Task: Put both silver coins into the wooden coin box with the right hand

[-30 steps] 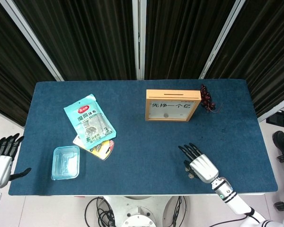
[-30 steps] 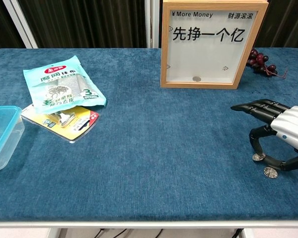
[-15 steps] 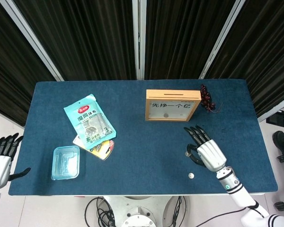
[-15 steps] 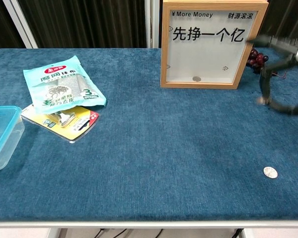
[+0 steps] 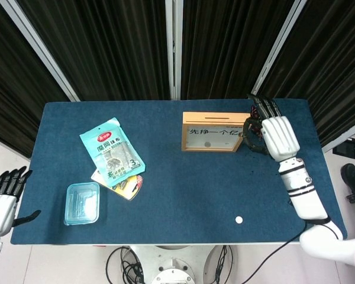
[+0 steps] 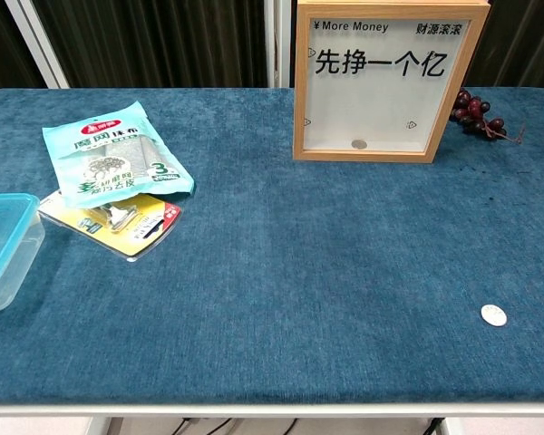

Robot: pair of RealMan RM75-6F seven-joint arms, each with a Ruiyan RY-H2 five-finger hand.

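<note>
On table: small round silver coin, flat.

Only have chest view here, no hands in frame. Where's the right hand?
Observer: Head view has the right hand up at the right end of the wooden coin box, three fingers stretched out, thumb and index finger curved into a ring.
Operator: Holding a coin?
Observer: Yes. The back of the hand faces the camera, but the coin shows between the thumb and index fingertips.
Operator: Slot on top of the box?
Observer: Yes, a dark slot runs along the box's top edge, to the left of the hand.
Operator: Left hand?
Observer: The left hand is off the left edge of the table, fingers apart, holding nothing.
</note>
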